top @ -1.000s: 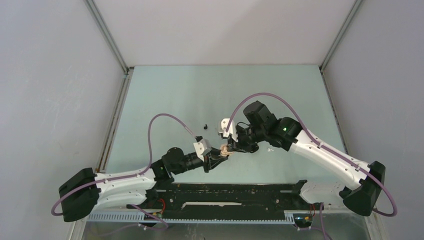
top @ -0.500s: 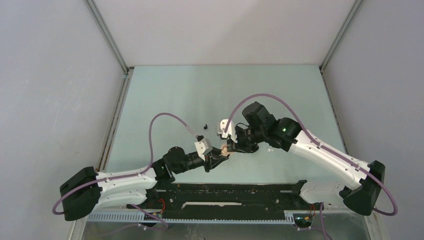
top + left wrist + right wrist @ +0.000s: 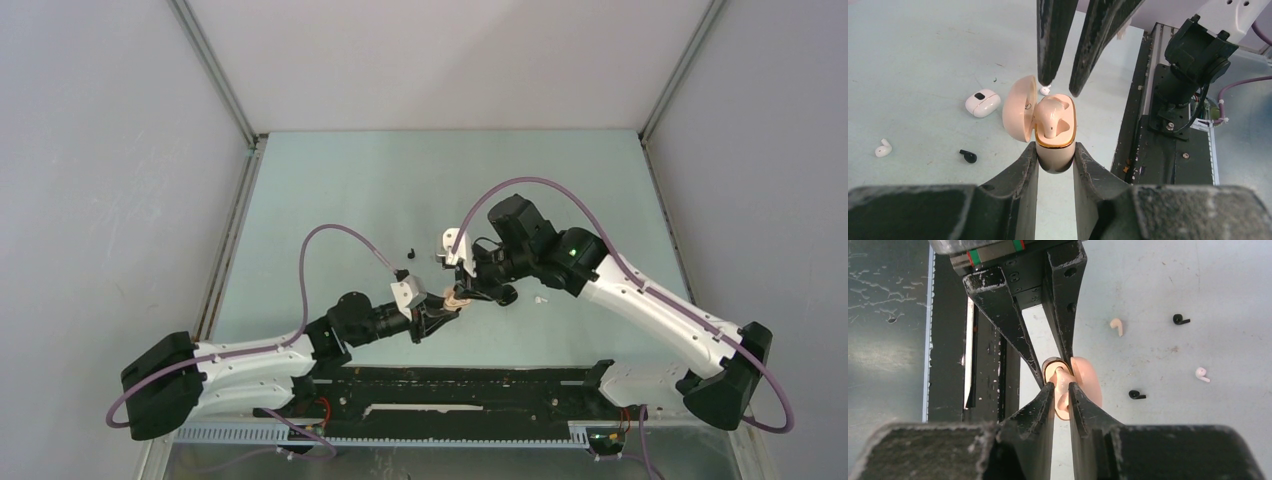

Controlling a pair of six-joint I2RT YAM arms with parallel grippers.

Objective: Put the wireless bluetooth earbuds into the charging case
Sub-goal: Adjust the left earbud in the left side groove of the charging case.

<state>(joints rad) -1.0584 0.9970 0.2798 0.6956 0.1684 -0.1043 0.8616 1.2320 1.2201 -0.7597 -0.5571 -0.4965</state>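
**Kid:** Why does the left gripper [image 3: 1055, 150] squeeze the peach, egg-shaped plastic charging case [image 3: 1054, 160]?

**Helper:** To hold it up steady, lid open, near the middle. A small cream plastic earbud [image 3: 1050, 117] sits inside.

**Kid:** And the right gripper [image 3: 1060, 87]?

**Helper:** Slightly open just above it, holding nothing I can see. Maybe to press the bud snug. A tiny black earbud [image 3: 968, 156] lies farther back, left, on the pale green table [image 3: 923, 60].
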